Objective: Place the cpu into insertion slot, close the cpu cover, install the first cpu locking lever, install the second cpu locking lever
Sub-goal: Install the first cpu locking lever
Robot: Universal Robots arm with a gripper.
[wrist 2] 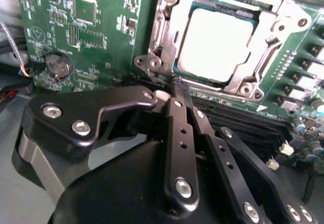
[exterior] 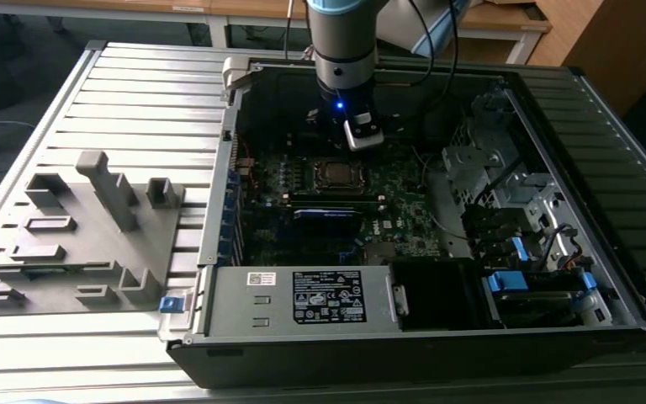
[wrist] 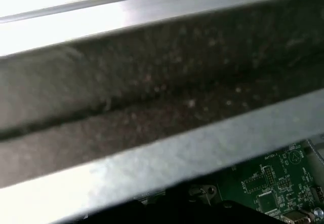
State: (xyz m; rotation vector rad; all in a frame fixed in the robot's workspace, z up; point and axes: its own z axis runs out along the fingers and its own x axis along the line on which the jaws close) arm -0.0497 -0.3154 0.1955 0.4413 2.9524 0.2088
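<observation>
The cpu [wrist 2: 215, 44], a flat square chip with a pale metal top, lies in the insertion slot [exterior: 338, 174] on the green motherboard [wrist 2: 96, 36]. The silver cpu cover [wrist 2: 238, 84] lies flat around the chip's edges. My gripper [wrist 2: 178, 88] is shut, its black fingers [wrist 2: 177, 127] pressed together with nothing visible between them. Their tips sit just beside the socket's silver rim [wrist 2: 158, 57] near one corner. In the exterior view my gripper [exterior: 359, 139] hangs inside the open computer case, just behind the socket.
A silver labelled power supply box [exterior: 325, 296] sits at the case front. Long black memory slots [wrist 2: 243, 120] run beside the socket. A coin battery [wrist 2: 56, 66] is on the board. A grey fixture [exterior: 87, 231] stands on the slatted table. The case wall [wrist: 162, 97] is close by.
</observation>
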